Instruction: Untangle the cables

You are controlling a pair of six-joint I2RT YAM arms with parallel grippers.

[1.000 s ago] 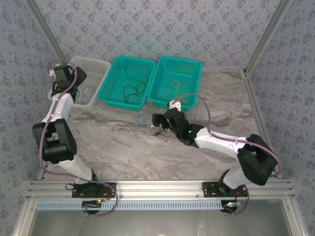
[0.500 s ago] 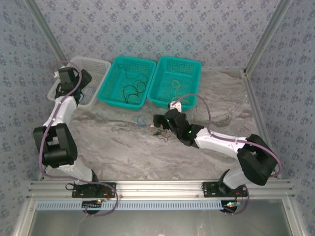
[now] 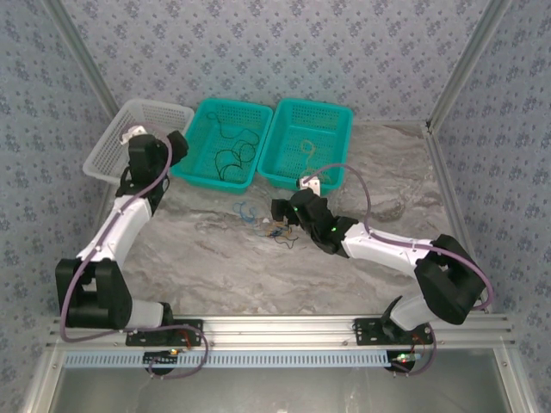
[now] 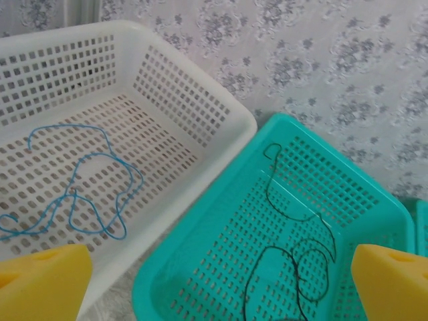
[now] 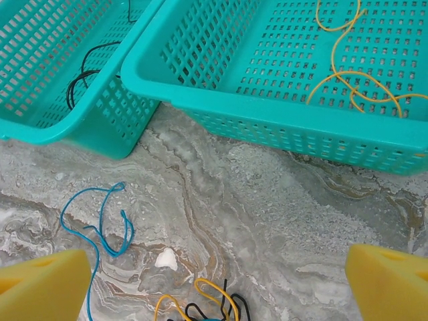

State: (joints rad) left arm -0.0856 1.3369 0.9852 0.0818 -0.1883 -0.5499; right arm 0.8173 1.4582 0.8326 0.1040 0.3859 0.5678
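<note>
1. From above, we see the small tangle of black, blue and yellow cables (image 3: 272, 227) on the marble table (image 3: 215, 258). It lies just beside the right gripper (image 3: 277, 212), while the left gripper (image 3: 176, 142) is well apart.
2. At the left wrist, the yellow pads (image 4: 40, 281) are spread wide and hold nothing, above a white mesh basket (image 4: 200, 107).
3. At the right wrist, the fingers (image 5: 391, 281) are also spread and empty. The tangle sits low between them, and its blue strand (image 5: 100, 227) trails toward the teal baskets (image 5: 221, 100).

Top cam: high, behind arm bases (image 3: 165, 330), looks down on whole worktop (image 3: 215, 258), far. Left wrist cam: close, faces white basket (image 4: 200, 114) + middle teal basket (image 4: 334, 180). Right wrist cam: low over worktop, shares that teal basket.
</note>
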